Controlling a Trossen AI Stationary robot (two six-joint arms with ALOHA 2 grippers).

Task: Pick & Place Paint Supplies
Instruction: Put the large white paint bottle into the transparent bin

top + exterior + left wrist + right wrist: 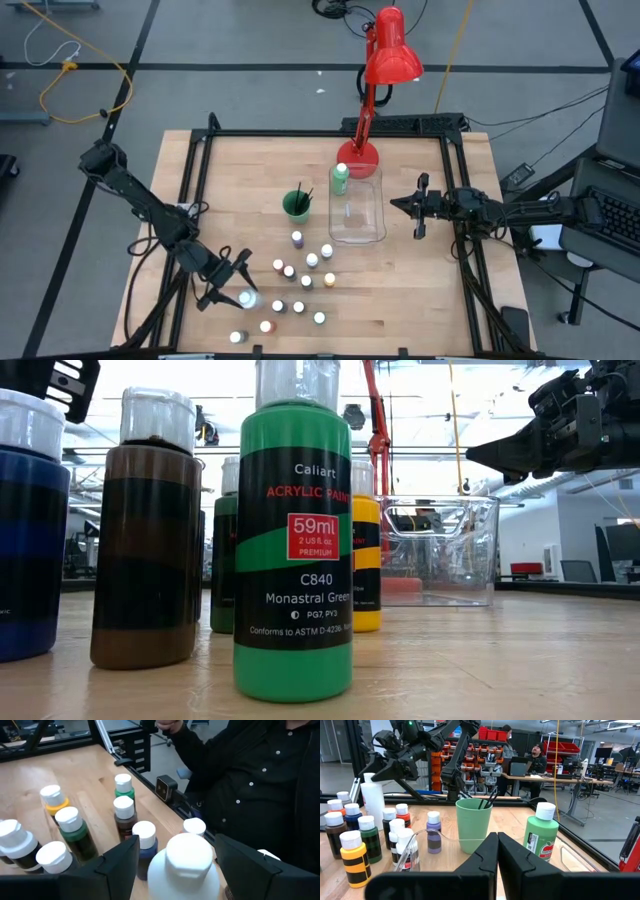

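We see the left gripper well above the near-left part of the wooden table, its fingers spread wide on either side of a large white bottle without touching it. Just beyond stand small white-capped paint bottles: blue, brown, green, dark green and yellow. In the low view, the nearest reads Monastral Green. The right gripper hangs above the table's right side, its fingers pressed together on nothing, pointing at the clear rectangular bin. A larger light-green bottle stands at the bin's far-left corner, the green cup with dark-handled brushes just left of it. A red lamp rises at the far edge.
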